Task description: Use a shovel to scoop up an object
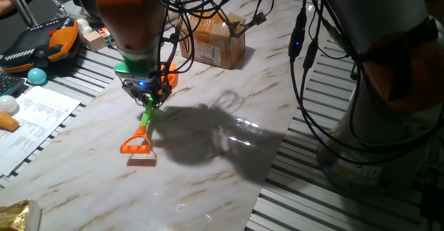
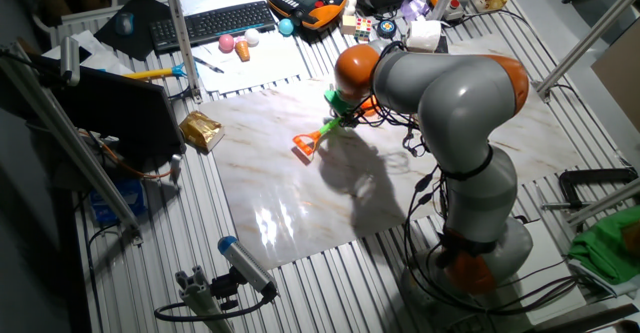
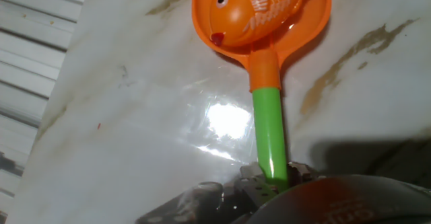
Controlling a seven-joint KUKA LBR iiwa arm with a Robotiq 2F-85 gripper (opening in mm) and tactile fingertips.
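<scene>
Shovel [image 3: 270,109]: bright green shaft, orange blade, orange D-loop end. Fish toy [image 3: 252,9] on blade: orange, scale pattern, white eye with dark pupil, red mouth. Table top [image 1: 208,182]: pale marble pattern, tan-brown veins, glossy white glare patch. Surrounding frame: grey ribbed slats. Cardboard box [image 1: 216,40], far side: brown, white label. Arm [image 2: 440,88]: grey with orange joints; green ring above the dark gripper [image 1: 147,92], blue light lit there.

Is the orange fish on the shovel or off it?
On it. In the hand view, the fish lies inside the shovel blade's rim.
</scene>
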